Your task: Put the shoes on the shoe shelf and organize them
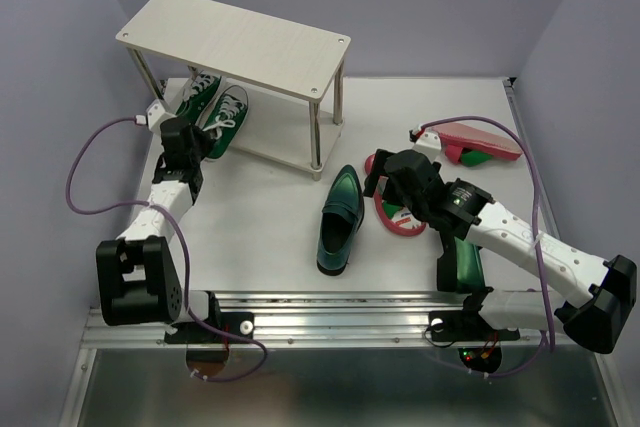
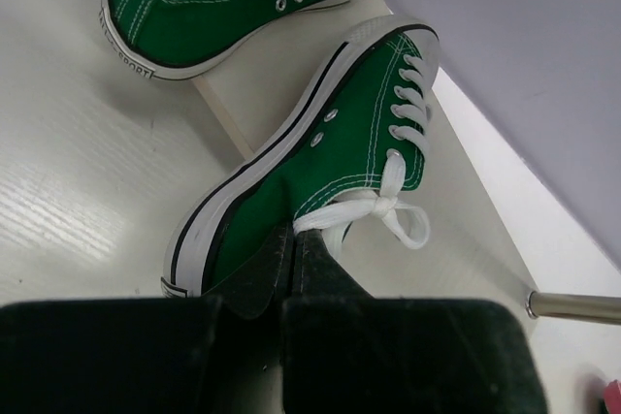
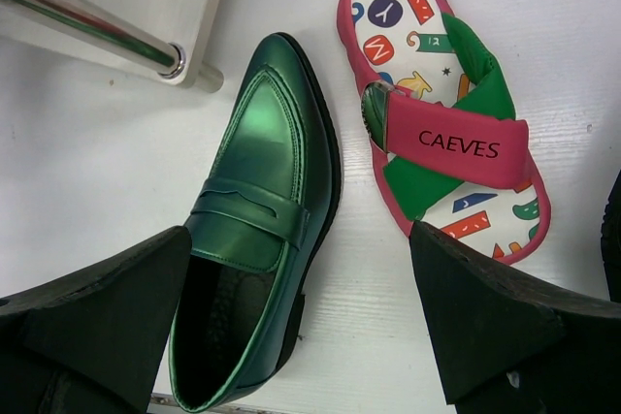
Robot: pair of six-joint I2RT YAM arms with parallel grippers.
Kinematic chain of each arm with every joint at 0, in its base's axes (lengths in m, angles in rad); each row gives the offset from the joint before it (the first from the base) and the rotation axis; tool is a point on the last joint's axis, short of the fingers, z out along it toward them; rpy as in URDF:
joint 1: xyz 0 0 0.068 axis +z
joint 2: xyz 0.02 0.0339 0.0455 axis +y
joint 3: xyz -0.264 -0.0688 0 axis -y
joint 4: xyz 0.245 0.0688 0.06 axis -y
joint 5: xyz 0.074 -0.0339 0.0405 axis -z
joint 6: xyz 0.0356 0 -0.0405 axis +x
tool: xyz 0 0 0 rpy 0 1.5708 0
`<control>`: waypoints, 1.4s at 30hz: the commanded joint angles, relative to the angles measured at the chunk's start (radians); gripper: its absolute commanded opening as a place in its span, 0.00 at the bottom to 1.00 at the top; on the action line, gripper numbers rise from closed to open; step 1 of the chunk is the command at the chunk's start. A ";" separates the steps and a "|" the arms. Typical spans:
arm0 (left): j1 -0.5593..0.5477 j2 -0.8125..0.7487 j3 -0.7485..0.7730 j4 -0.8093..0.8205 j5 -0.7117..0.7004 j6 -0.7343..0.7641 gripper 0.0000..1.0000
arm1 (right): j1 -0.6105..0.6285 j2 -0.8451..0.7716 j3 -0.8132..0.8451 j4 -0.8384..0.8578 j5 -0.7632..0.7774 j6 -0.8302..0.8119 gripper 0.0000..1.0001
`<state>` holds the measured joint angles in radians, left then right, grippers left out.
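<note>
The shoe shelf [image 1: 235, 42] stands at the back left. One green sneaker [image 1: 200, 95] lies on its lower board. A second green sneaker [image 1: 225, 119] rests partly on that board, and my left gripper [image 1: 185, 150] is at its heel. In the left wrist view, the left gripper [image 2: 291, 239] is shut on the canvas rim of this tilted sneaker [image 2: 330, 162]. My right gripper [image 3: 301, 317] hangs open above a glossy green loafer [image 3: 257, 220] and a red flip-flop [image 3: 441, 104], touching neither. From the top view, that loafer [image 1: 340, 219] lies mid-table.
A second loafer [image 1: 462, 267] lies partly under my right arm. Another red flip-flop [image 1: 480, 142] sits at the back right. The shelf's front right leg [image 1: 318, 142] stands close to the loafer's toe. Purple cables loop beside both arms.
</note>
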<state>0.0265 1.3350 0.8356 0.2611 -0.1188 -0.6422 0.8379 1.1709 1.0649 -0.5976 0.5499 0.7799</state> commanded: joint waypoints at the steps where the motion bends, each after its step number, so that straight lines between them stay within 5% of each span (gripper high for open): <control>1: 0.039 0.033 0.042 0.247 0.113 -0.037 0.00 | 0.000 -0.007 0.021 -0.004 0.022 0.002 1.00; 16: 0.099 0.199 0.086 0.352 0.189 -0.129 0.00 | 0.000 -0.030 0.027 -0.054 0.044 0.025 1.00; 21: 0.105 0.256 0.192 0.228 0.195 -0.091 0.00 | 0.000 -0.031 0.030 -0.065 0.042 0.035 1.00; 25: 0.105 0.288 0.269 0.116 0.211 -0.044 0.31 | 0.000 -0.030 0.030 -0.065 0.038 0.039 1.00; 27: 0.105 0.279 0.269 0.102 0.209 -0.025 0.63 | 0.000 -0.030 0.032 -0.067 0.036 0.041 1.00; 28: 0.105 0.273 0.266 0.099 0.209 -0.017 0.68 | 0.000 -0.030 0.032 -0.065 0.035 0.042 1.00; 42: 0.105 0.152 0.226 -0.112 0.130 0.039 0.73 | 0.000 -0.019 0.027 -0.056 0.016 0.051 1.00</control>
<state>0.1326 1.5608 1.0645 0.2001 0.0380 -0.6296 0.8383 1.1706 1.0649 -0.6662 0.5533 0.8165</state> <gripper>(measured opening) 0.731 0.999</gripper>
